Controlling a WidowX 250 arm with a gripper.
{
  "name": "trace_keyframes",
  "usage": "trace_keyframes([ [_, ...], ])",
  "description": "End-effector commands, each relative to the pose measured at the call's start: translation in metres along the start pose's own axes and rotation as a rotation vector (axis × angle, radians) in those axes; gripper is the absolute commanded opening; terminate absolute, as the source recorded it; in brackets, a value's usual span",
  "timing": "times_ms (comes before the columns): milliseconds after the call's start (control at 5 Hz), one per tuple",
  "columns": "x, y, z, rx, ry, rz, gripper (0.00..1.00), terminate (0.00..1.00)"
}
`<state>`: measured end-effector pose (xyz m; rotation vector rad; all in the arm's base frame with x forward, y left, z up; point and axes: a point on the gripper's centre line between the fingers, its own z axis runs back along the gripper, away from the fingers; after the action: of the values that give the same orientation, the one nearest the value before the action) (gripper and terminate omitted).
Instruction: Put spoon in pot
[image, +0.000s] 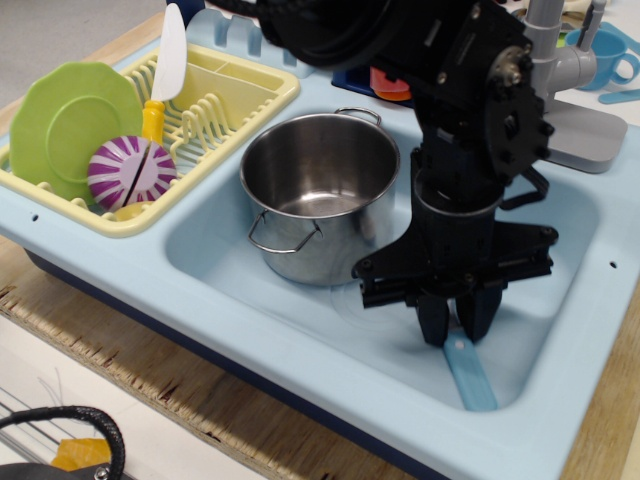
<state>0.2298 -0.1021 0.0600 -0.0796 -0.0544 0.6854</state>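
The spoon (472, 378) lies in the light-blue sink basin, its blue handle pointing to the front right; its white bowl is hidden under the gripper. The shiny steel pot (320, 194) stands in the basin's left part, empty, wire handles at front and back. My black gripper (457, 322) points down right of the pot, its fingers closed in around the upper end of the spoon's handle, low in the basin.
A yellow dish rack (215, 92) at left holds a green plate (68, 122), a purple-white ball (131, 172) and a yellow-handled white utensil (168, 60). A grey faucet (570, 90) and a light-blue cup (605, 58) stand at the back right. The sink's front rim (300, 390) runs close below.
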Motion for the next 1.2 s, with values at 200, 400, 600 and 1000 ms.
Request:
trace_keyframes([
  [200,-0.003,0.001,0.058,0.080,-0.108,-0.002,0.00,0.00],
  [400,0.007,0.006,0.077,0.108,-0.103,-0.033,0.00,0.00],
  [600,0.019,0.012,0.093,0.133,-0.156,-0.040,0.00,0.00],
  [1000,0.078,0.026,0.117,0.133,-0.197,-0.067,0.00,0.00],
])
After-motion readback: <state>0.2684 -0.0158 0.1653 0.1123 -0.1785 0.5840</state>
